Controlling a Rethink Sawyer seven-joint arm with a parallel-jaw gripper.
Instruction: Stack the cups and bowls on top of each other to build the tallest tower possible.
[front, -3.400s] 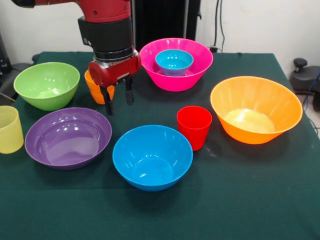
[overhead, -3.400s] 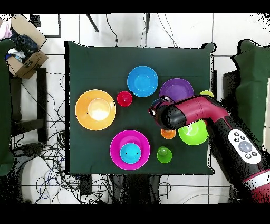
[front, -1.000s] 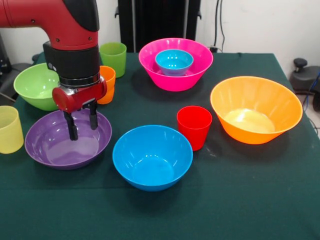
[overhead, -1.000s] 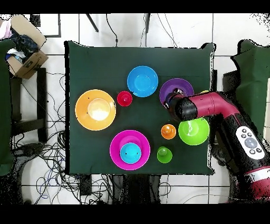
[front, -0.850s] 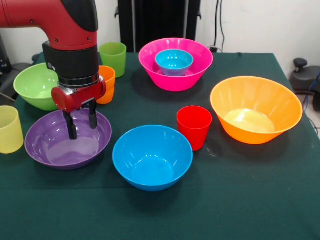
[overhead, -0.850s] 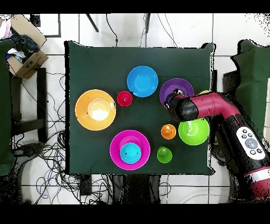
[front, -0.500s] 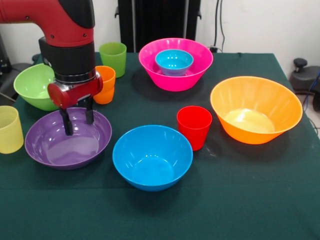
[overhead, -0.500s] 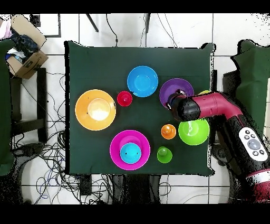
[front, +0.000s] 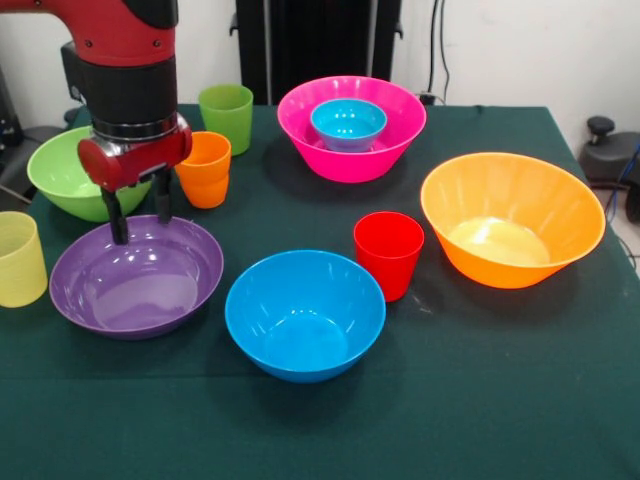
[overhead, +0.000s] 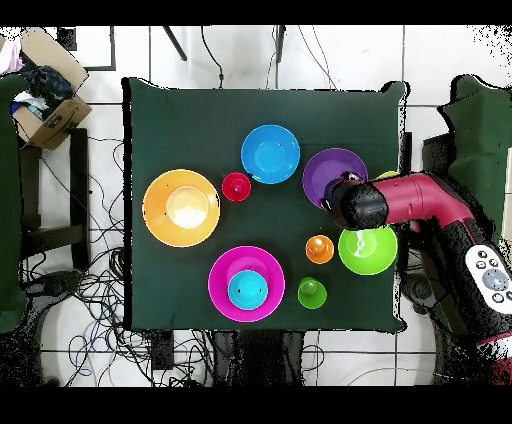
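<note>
From the front camera I see every glossy plastic piece standing upright, mouth up. Farthest left of my gripper (front: 136, 218) stands the pale yellow plastic tumbler (front: 20, 259), then the lime green bowl (front: 75, 171) just behind the tool. My red and black arm (front: 125, 70) comes straight down, fingers (front: 120, 222) pointing at the table, spread a moderate way and holding nothing, over the far rim of the purple bowl (front: 137, 275). Just right of the tool sit the orange tumbler (front: 206, 169) and green tumbler (front: 226, 117). Further right: the large blue bowl (front: 305, 313), the small blue bowl (front: 348, 123) nested inside the pink bowl (front: 352, 126), the red tumbler (front: 388, 254), and, farthest, the orange bowl (front: 512, 217). All rest on the dark green tablecloth (front: 480, 390).
</note>
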